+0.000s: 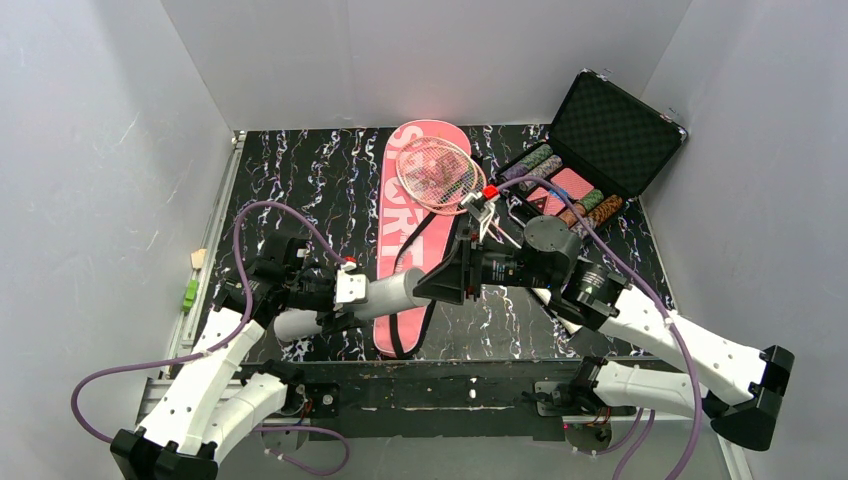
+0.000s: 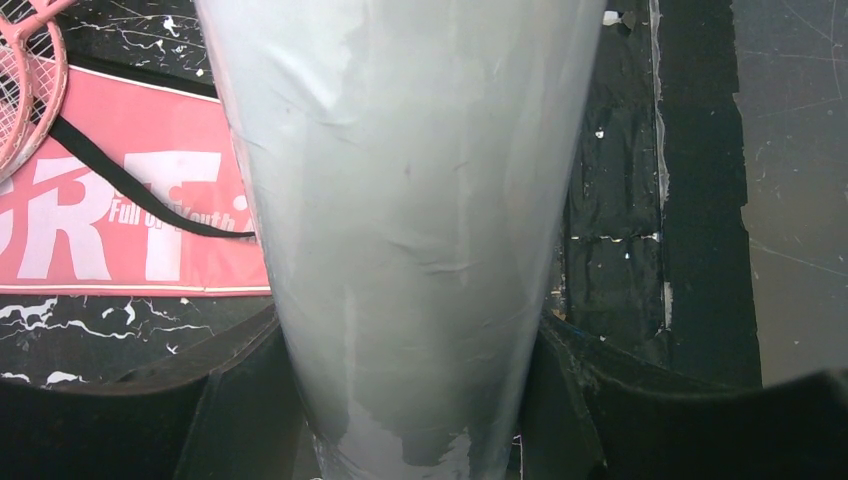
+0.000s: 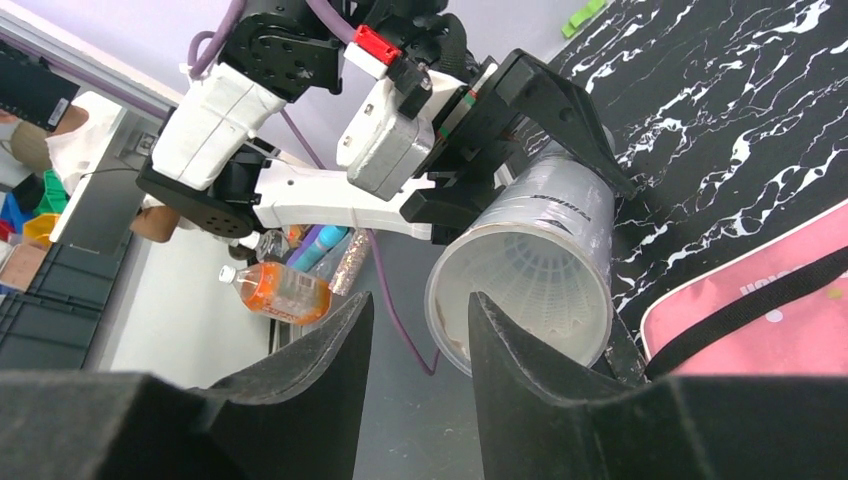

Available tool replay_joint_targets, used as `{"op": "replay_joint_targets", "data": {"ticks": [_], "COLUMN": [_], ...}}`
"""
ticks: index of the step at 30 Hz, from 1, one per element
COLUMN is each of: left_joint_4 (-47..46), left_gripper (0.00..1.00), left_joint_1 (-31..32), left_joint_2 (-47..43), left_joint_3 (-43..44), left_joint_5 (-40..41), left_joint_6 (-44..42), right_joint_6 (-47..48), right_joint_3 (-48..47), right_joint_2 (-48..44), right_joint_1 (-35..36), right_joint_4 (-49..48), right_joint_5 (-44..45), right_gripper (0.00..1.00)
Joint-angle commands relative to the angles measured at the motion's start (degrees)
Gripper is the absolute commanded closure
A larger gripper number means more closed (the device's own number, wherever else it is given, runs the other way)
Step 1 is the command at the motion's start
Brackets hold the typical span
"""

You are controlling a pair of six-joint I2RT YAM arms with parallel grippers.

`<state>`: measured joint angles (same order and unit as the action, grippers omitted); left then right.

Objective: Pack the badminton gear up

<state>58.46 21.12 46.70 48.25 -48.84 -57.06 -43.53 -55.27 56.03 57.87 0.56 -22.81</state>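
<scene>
My left gripper (image 1: 345, 290) is shut on the white tube (image 1: 385, 295) and holds it tilted above the table, its open mouth pointing right. In the left wrist view the tube (image 2: 410, 200) fills the gap between the fingers of that gripper (image 2: 408, 335). My right gripper (image 1: 438, 283) is open and empty right at the tube's mouth (image 3: 520, 290). A white shuttlecock (image 3: 548, 272) sits inside the tube. In the right wrist view the right gripper (image 3: 420, 310) frames the near rim. The pink "SPORT" bag (image 1: 405, 235) lies on the table with two pink rackets (image 1: 435, 172) on its far end.
An open black case of poker chips (image 1: 600, 140) stands at the back right. The bag's black strap (image 2: 120, 185) lies across its face. An orange bottle (image 3: 280, 290) lies off the table beyond the left arm. White walls close the sides and back.
</scene>
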Motion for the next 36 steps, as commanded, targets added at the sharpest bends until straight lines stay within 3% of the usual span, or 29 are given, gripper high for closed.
{"op": "replay_joint_targets", "data": {"ticks": [1, 4, 8, 10, 36], "left_joint_4": [-0.5, -0.3, -0.3, -0.4, -1.4], "left_gripper": [0.72, 0.72, 0.72, 0.72, 0.72], "left_joint_1": [0.2, 0.2, 0.2, 0.2, 0.2], "left_joint_2": [-1.1, -1.0, -0.9, -0.9, -0.2], "left_joint_3": [0.7, 0.7, 0.9, 1.0, 1.0], "left_joint_5": [-2.2, -2.2, -2.2, -2.3, -2.4], "left_joint_6": [-1.0, -1.0, -1.2, -1.2, -0.2], "right_joint_6": [0.4, 0.0, -0.8, -0.6, 1.2], "right_joint_3": [0.2, 0.5, -0.6, -1.7, -1.8], "right_joint_2": [-2.3, -3.0, -1.0, 0.7, 3.0], "right_joint_1": [-0.6, -1.3, -2.1, -2.1, 2.4], "right_joint_4": [-1.4, -0.6, 2.5, 3.6, 5.6], "right_joint_5": [1.7, 3.4, 3.5, 3.3, 3.6], "right_gripper": [0.52, 0.62, 0.92, 0.97, 0.99]}}
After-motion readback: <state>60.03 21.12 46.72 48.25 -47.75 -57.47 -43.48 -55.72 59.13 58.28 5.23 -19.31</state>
